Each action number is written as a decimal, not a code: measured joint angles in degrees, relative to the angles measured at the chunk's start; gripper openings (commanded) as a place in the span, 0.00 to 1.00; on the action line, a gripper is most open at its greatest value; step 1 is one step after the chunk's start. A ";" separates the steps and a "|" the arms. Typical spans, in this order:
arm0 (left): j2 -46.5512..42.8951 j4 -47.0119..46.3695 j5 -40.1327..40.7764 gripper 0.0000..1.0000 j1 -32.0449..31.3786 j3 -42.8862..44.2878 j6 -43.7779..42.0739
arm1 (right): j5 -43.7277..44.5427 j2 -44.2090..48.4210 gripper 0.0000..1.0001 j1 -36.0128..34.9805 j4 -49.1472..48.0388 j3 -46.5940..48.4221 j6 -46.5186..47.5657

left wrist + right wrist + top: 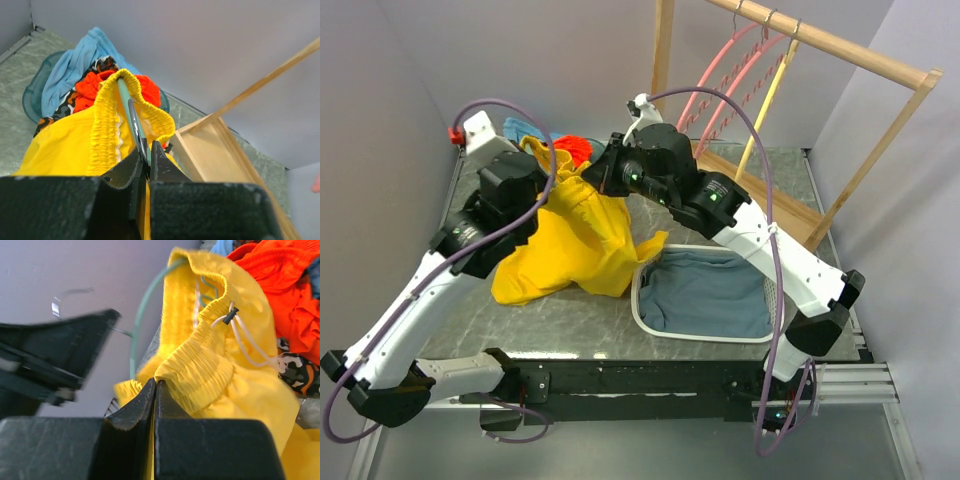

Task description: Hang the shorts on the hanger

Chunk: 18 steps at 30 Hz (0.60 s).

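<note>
The bright yellow shorts hang lifted between both arms, with their lower part resting on the table. My left gripper is shut on the teal-green hanger. The hanger's arm runs up inside the elastic waistband, and its far end is covered by fabric. My right gripper is shut on the waistband of the shorts, beside the hanger's curved arm. In the top view the left gripper and right gripper sit close together above the shorts, where the hanger is hidden.
A white-rimmed basket with a blue-grey cloth lies at the front right. An orange-red garment and a blue one are piled at the back. A wooden rack at the back right carries pink hangers and a yellow hanger.
</note>
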State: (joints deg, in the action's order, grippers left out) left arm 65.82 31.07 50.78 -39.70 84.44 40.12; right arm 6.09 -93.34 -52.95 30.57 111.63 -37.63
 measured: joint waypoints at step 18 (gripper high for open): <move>6.16 11.74 -1.73 0.01 -0.42 20.04 -11.08 | -2.58 4.90 0.31 -6.45 -3.56 -2.14 6.75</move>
State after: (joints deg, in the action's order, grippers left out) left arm 71.99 42.81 49.06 -40.12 104.49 29.04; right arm 3.51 -88.44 -59.40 27.00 109.49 -30.87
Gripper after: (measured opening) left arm 0.060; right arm 0.189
